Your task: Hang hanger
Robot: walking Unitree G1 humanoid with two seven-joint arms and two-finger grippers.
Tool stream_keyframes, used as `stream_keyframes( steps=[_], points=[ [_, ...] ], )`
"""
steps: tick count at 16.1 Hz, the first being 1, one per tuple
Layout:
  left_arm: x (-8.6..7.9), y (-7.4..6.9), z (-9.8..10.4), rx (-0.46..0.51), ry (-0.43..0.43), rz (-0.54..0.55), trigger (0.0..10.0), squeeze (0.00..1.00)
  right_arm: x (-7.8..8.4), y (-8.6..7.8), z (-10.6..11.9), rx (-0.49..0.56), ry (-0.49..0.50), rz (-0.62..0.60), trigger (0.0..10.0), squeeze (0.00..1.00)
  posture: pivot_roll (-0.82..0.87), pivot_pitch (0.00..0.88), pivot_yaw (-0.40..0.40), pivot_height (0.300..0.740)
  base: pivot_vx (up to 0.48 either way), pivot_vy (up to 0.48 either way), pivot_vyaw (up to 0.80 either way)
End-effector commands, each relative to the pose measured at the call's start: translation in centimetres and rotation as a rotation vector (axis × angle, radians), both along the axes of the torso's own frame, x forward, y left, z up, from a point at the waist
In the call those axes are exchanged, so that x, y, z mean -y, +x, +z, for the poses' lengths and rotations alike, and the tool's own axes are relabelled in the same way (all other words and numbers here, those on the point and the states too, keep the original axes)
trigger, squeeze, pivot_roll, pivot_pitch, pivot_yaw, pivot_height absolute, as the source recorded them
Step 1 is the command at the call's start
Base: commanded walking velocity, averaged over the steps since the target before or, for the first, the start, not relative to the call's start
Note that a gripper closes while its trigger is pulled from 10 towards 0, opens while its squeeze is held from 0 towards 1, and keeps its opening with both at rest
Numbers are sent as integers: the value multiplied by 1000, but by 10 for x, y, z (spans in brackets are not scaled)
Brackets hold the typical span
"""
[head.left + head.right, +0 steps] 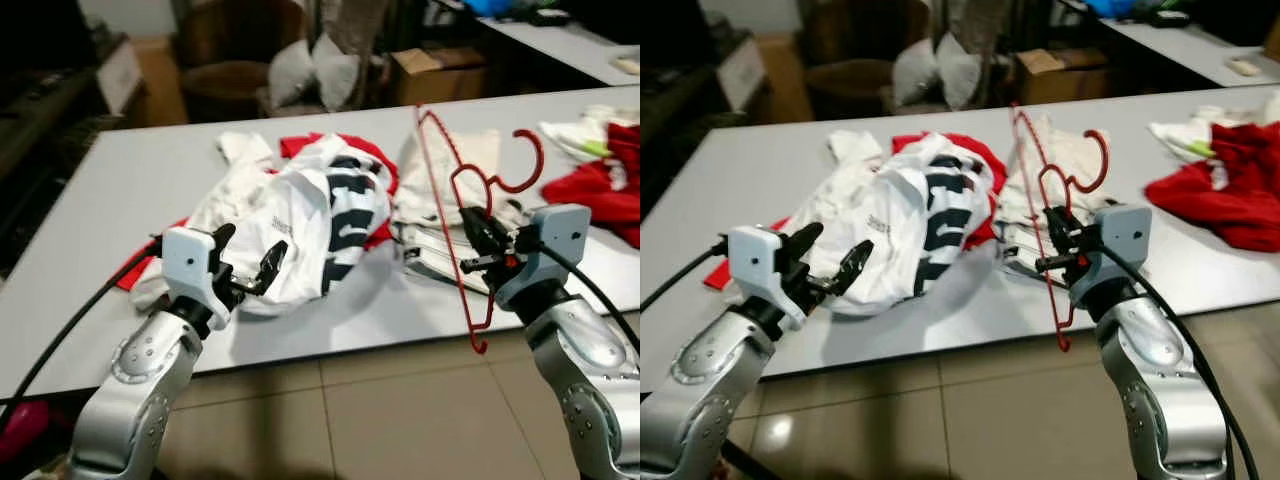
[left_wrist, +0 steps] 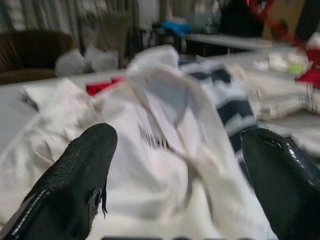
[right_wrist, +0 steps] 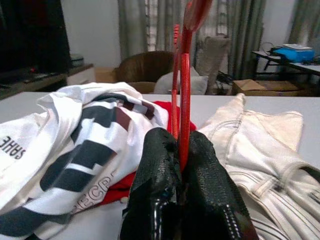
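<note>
Two scraps of print showed on the white shirt (image 3: 75, 145), "SAHE" and "ECPS". I had the right gripper (image 1: 478, 243) raised over the table (image 1: 120, 190) edge, fingers clamped tight on the red hanger (image 1: 470, 190), hook uppermost; the left gripper (image 1: 248, 262) sat wide open, empty, before the shirt

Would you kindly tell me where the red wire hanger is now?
The red wire hanger is clamped in the right gripper, held above the grey table's near edge, before the cream trousers.
</note>
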State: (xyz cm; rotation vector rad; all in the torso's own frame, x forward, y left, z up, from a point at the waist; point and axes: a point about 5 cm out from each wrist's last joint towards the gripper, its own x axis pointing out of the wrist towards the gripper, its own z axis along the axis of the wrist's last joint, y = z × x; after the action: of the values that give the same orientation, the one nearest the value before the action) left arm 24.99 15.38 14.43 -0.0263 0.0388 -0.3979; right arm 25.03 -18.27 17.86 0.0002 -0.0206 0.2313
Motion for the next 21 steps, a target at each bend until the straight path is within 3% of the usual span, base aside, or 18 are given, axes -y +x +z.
stream_keyframes(
  steps=[1,2,3,6,7,8,9,12,15,16,17,21],
  points=[
    [1,2,-3,-10,35,-15,10000,0,0,0,4,7,-9,-7,10000,0,-202,0,42,740,0,0,0],
    [5,2,-5,-36,16,-62,10000,1000,2,-1,3,1,-22,-10,10000,0,-206,0,41,740,0,0,0],
    [11,4,-7,-66,16,-117,10000,1000,5,0,0,-22,-50,-2,10000,0,-210,0,41,740,0,0,0],
    [17,6,-14,-138,46,-134,10000,1000,11,0,-4,-59,-101,15,10000,0,-214,0,39,740,0,0,0],
    [21,8,-15,-131,59,-134,10000,275,12,0,-3,-54,-108,16,10000,0,-220,0,41,740,0,0,0],
    [22,8,-15,-126,77,-138,10000,275,12,-1,-3,-53,-112,16,10000,0,-224,0,44,740,0,0,0],
    [24,7,-15,-121,101,-160,10000,0,13,-1,-3,-51,-117,18,10000,0,-227,0,46,740,0,0,0],
    [32,2,-17,-136,148,-245,10000,0,15,-4,-3,-54,-124,23,10000,0,-231,0,48,740,0,0,0],
    [30,2,-22,-151,243,-233,10000,0,17,-4,-2,-51,-133,23,10000,0,-234,0,50,740,0,0,0],
    [29,2,-21,-142,269,-230,784,0,17,-4,-1,-47,-133,23,10000,0,-234,0,50,740,0,0,0],
    [27,2,-21,-139,275,-226,0,0,16,-4,-2,-46,-133,26,10000,0,-233,0,47,740,0,0,0],
    [27,2,-22,-129,292,-214,0,0,15,-3,-1,-41,-135,42,10000,0,-234,0,45,740,0,0,0]
  ],
)
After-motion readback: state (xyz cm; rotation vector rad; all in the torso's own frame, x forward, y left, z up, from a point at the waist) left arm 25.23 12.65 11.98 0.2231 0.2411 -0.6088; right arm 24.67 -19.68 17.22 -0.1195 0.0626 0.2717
